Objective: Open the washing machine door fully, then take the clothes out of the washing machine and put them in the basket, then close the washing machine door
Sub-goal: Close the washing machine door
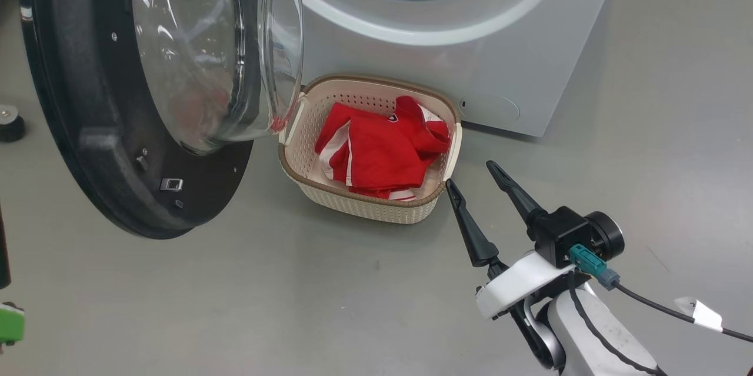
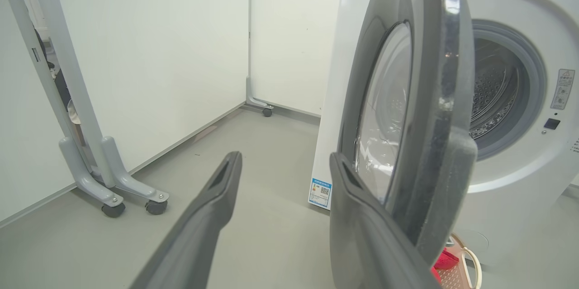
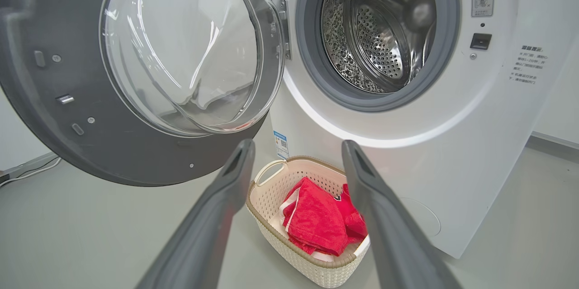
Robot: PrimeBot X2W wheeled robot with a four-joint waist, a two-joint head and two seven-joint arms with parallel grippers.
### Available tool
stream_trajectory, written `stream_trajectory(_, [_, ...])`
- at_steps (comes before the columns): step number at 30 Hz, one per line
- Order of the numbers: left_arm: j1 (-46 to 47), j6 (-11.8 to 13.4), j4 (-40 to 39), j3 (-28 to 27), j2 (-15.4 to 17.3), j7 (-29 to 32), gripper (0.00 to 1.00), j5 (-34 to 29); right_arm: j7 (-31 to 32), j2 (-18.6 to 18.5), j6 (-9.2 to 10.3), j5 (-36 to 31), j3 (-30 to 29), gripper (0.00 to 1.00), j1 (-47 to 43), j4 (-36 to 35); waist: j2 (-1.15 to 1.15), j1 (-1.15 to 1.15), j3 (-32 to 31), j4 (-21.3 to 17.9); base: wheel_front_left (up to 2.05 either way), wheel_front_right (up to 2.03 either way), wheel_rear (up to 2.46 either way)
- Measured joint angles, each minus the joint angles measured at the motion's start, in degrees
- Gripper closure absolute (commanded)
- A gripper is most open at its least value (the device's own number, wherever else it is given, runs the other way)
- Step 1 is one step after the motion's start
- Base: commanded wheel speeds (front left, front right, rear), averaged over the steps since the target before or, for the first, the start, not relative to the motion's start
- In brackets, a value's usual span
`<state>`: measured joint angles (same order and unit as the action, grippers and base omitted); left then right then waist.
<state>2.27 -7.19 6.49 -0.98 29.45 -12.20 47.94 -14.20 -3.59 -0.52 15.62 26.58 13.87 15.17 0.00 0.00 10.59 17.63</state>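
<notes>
Red clothes in the basket, door swung open.
The clothes (image 1: 382, 155) lie bunched in the basket (image 1: 365, 204) on the floor, just in front of the washing machine (image 1: 470, 58). The washing machine door (image 1: 88, 129) stands open beside the basket. Left jaws are wide and empty by the door's rim; right jaws are wide and empty near the basket.

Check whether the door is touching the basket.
Apart. The right wrist view shows the door hanging above the basket, with the white front of the machine visible between them.
</notes>
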Motion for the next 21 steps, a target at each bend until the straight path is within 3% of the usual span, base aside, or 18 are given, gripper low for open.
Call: stream_trajectory(21, [-0.1, 0.0, 2.8, 4.2, 2.3, -2.0, 0.0, 0.3, 0.0, 0.0, -0.59, 0.0, 0.0, 0.0, -0.7, -0.1, 0.0, 0.0, -1.1, 0.0, 0.0, 0.0, 0.0])
